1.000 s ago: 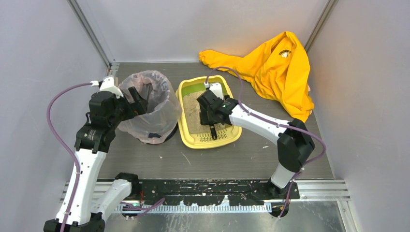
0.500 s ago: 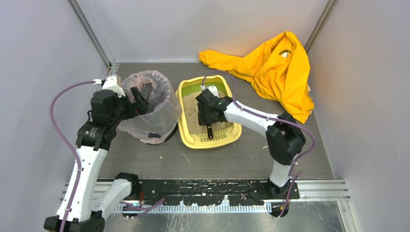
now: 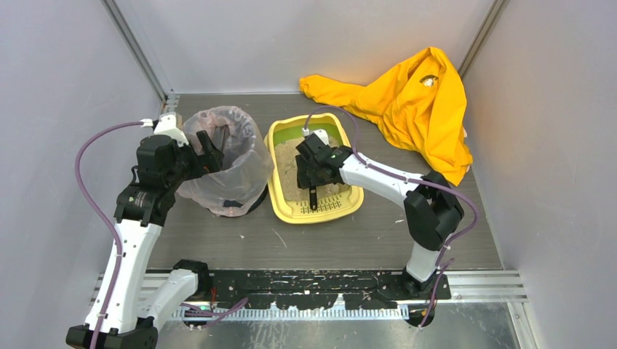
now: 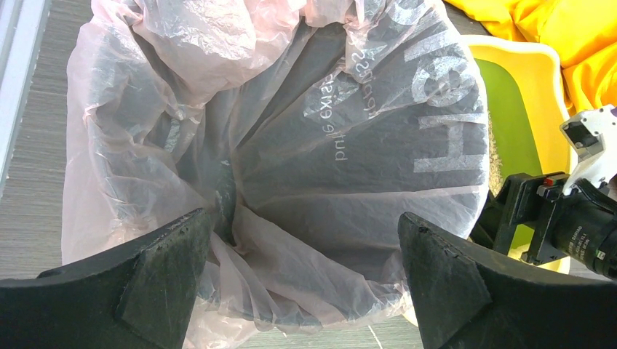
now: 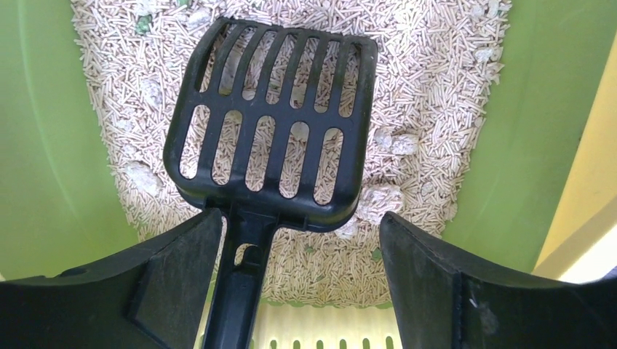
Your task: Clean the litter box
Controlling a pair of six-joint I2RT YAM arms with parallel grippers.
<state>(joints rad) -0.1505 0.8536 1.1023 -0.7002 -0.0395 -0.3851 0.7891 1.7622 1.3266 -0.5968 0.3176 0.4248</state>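
The yellow litter box [image 3: 280,203] with green inner wall [image 5: 44,145] and beige pellet litter [image 5: 429,87] sits mid-table. A black slotted scoop [image 5: 273,123] lies on the litter, its handle [image 3: 313,196] pointing to the slotted front lip. My right gripper [image 5: 298,218] is open over the box's near end [image 3: 309,174]; the handle runs between the fingers, close against the left finger. Whitish clumps [image 5: 382,196] lie beside the scoop head. My left gripper [image 4: 302,218] is open and empty above the near rim of the bag-lined bin [image 4: 291,145], also seen from above [image 3: 207,149].
The round bin with its translucent bag [image 3: 233,174] stands just left of the litter box. A yellow garment [image 3: 415,102] lies at the back right. Grey walls close in on both sides. The right wrist [image 4: 567,218] shows beside the bin in the left wrist view.
My right gripper and the scoop handle have shifted slightly left over the litter box, and the right elbow has swung a little. The left arm has barely moved.
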